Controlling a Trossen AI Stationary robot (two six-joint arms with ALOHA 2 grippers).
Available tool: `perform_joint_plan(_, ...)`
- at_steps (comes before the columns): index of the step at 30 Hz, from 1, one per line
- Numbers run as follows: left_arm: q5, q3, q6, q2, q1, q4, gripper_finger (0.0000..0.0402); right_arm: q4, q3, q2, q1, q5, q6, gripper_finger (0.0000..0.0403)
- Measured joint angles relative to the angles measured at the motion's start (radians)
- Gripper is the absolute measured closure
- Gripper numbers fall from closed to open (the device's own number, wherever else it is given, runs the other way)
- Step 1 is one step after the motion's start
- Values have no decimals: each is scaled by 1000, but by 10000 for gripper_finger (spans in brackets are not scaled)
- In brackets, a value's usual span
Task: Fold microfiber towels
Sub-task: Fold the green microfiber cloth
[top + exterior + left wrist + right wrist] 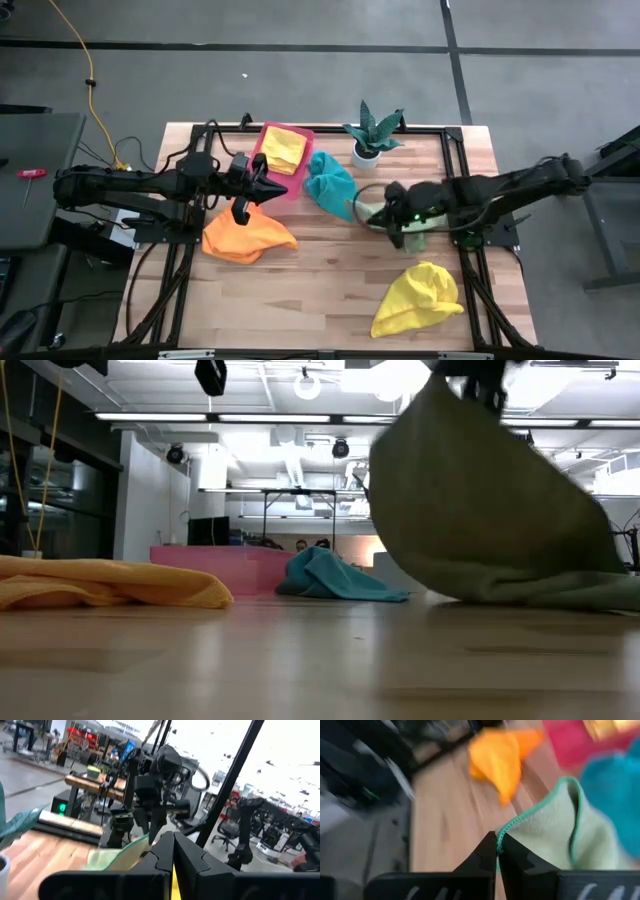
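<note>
My left gripper (272,187) hangs above the table's left half, shut and empty over the orange towel (248,238), which lies bunched below it. Right of centre, my right gripper (388,197) is raised and shut on the light green towel (480,510). A teal towel (330,180) lies crumpled between the two. One yellow towel (283,148) rests in the pink tray (300,135). Another yellow towel (418,298) lies heaped near the front right. My left gripper holds nothing between its two shut fingers. The fingers lie about level. The orange towel rests on the table (250,245). My right gripper pinches the light green towel's teal-hemmed edge (504,831) between its two fingertips, slanting down from the table's right side. The towel hangs below the fingers in a broad drape. Its lower part (570,592) still lies on the table.
A potted plant (372,135) stands at the far edge, just behind the teal towel. Black frame rails (455,160) run along the table's sides. Bare wood (320,290) lies in the near middle.
</note>
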Motion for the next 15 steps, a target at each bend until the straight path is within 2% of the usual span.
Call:
perform_joint_plan(2,0,0,1,0,0,15,401,9,51,8,-3,-28,-12,402)
perform_joint_plan(4,0,0,2,0,0,25,401,12,116,48,-4,-102,-23,402)
perform_joint_plan(10,-14,0,2,0,0,14,401,-5,245,240,49,-435,-26,402)
perform_joint_plan(12,-16,0,2,4,-1,14,401,-55,262,288,90,-505,19,403)
perform_joint_plan(15,-19,0,2,5,-1,11,401,-234,265,338,161,-528,76,403)
